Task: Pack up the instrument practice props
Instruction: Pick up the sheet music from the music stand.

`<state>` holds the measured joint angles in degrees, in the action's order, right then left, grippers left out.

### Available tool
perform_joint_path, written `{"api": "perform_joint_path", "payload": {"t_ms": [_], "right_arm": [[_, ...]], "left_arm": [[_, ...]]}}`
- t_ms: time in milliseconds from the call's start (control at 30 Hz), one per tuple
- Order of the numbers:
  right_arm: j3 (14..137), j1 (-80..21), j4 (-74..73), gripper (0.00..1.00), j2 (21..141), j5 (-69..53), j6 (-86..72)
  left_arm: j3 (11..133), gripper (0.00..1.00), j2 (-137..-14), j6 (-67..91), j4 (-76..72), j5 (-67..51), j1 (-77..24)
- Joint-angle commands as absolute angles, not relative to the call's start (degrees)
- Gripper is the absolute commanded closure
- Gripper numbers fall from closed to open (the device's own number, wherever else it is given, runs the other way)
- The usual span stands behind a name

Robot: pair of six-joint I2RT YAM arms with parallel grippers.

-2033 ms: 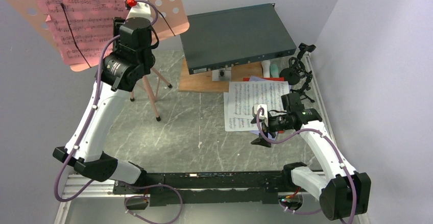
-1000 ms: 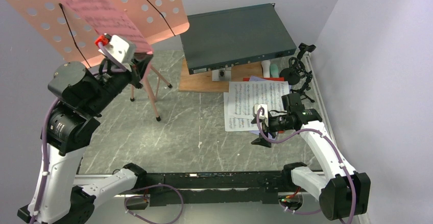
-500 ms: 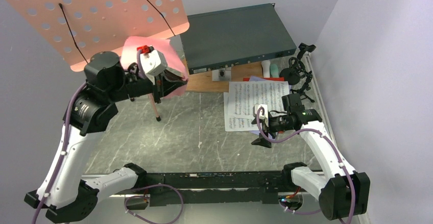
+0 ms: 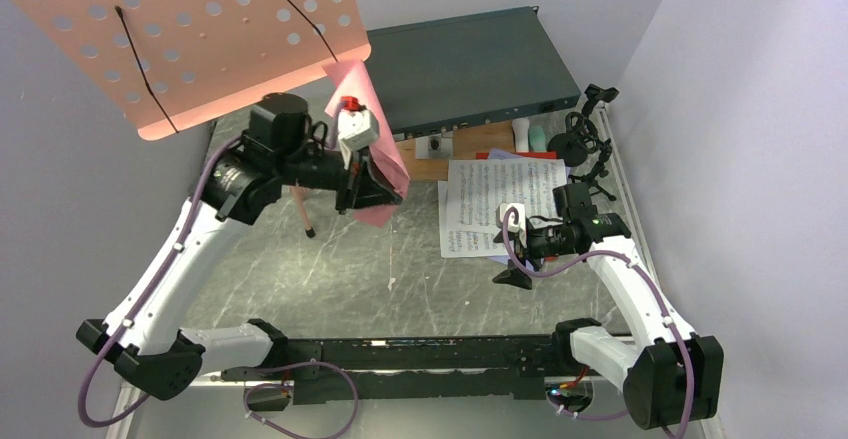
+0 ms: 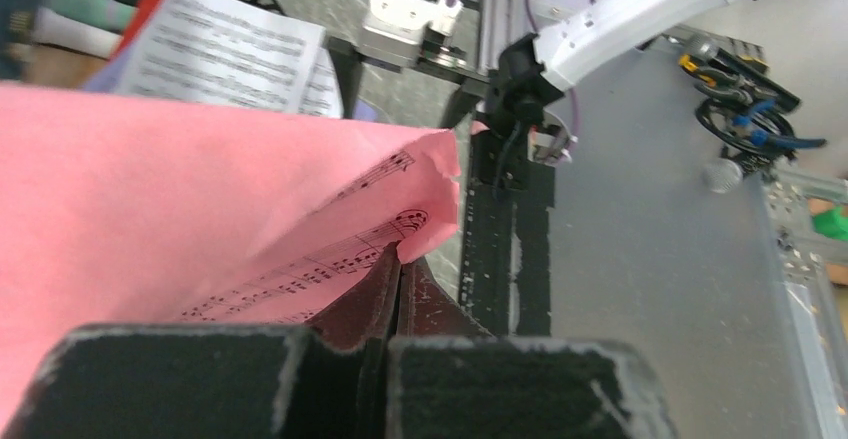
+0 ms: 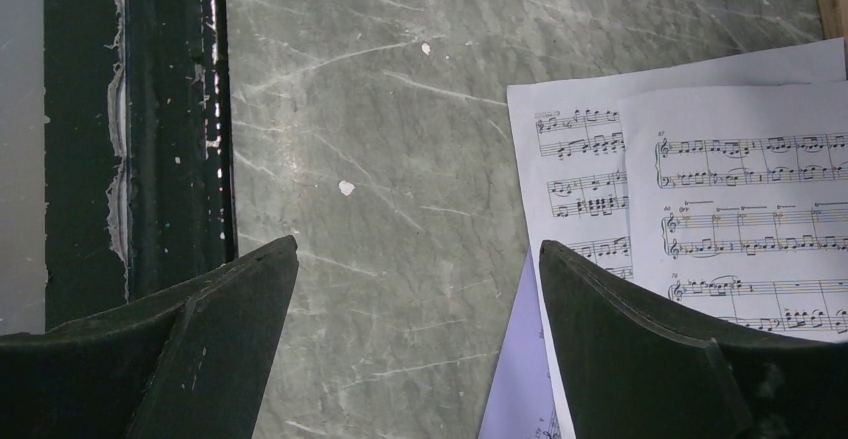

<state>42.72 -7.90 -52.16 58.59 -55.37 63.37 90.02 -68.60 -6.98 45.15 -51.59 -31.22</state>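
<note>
The table (image 4: pixel 400 279) was covered in grey marble pattern, and the grey box (image 4: pixel 465 64) was set at its far side, partly on a wooden board (image 4: pixel 470 151). The pink stand (image 4: pixel 190 29) was seen to the left of the box, its perforated desk tilted and bare, its legs planted on the table.

The left arm was stretched from its base up and across towards the box's near left corner, elbow raised and wrist turned sideways. The left gripper (image 5: pixel 398 284) was clamped on the pink page (image 4: pixel 392 171), which was held in the air between stand and box, clear of the table; in the wrist view the fingers were pressed together on the printed lower edge.

The right arm was folded low in front of the box's right half, forearm level and wrist pointed left. The right gripper (image 6: pixel 418 259) was held spread wide just above the table, with nothing between its fingers.

White pages (image 4: pixel 500 209) were stacked flat in front of the box, against the board. A lavender page (image 6: pixel 515 384) was tucked beneath them, and a red edge (image 5: pixel 148 11) was visible at their far side. The mic stand (image 4: pixel 585 144) was placed off the box's near right corner. Two tubes (image 4: pixel 522 135), one white and one mint, were laid flat at the box's front, near that same corner.
</note>
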Motion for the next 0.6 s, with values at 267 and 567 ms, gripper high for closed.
{"api": "perform_joint_path", "payload": {"t_ms": [267, 567], "right_arm": [[43.40, -6.40, -51.14, 0.06, 58.78, -57.53, 63.53], [43.42, -5.75, -51.42, 0.06, 58.80, -57.83, 63.82]], "left_arm": [[86.04, 1.00, -79.24, -10.41, 51.95, -40.85, -45.47], [86.42, 1.00, -87.23, -12.10, 56.98, -32.30, -49.27]]}}
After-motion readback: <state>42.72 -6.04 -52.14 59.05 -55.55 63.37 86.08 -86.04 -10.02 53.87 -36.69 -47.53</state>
